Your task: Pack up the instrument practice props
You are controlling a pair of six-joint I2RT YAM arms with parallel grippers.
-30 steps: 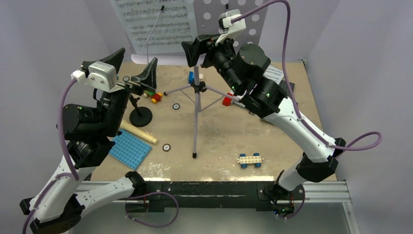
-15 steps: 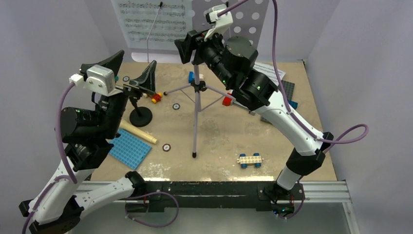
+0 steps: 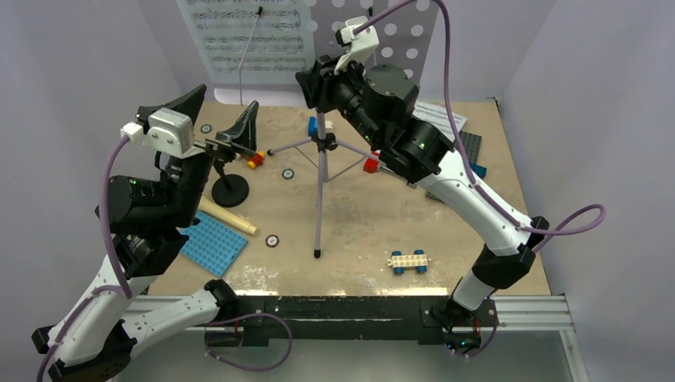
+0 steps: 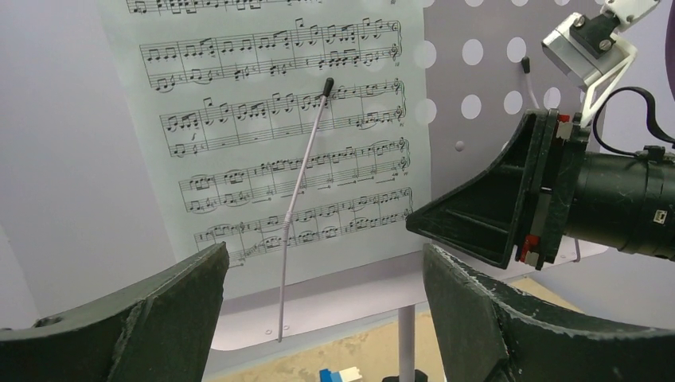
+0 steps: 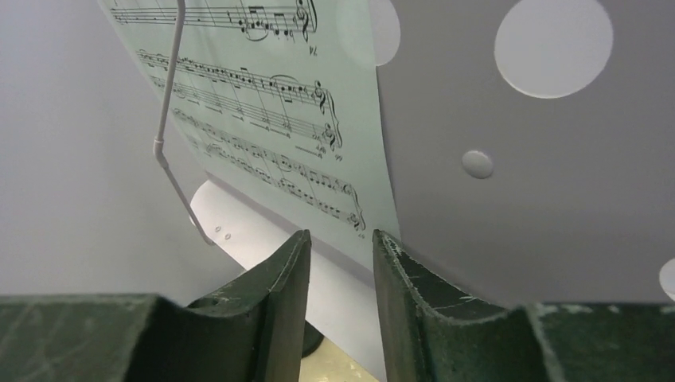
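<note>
The right gripper [image 5: 341, 235] is opening at the sheet-music page [image 5: 263, 119] corner, jaws partly apart; left gripper [image 4: 324, 253] hangs wide, empty.

Lilac perforated music-stand desk [image 4: 448, 79]: smooth matt sheet, painted-metal look. White sheet-music page [image 4: 239, 159]: matt paper. Thin tripod legs [image 3: 319, 207]: satin metal. Beige tabletop [image 3: 358, 215]: rough, mottled. Blue studded baseplate [image 3: 211, 243]: moulded plastic.

Top camera: high at the near edge, looking down over the whole surface [image 3: 366, 223]. Left wrist faces the sheet music [image 4: 278, 135] from mid-range; right wrist looks up at it, very close. All share it.
</note>
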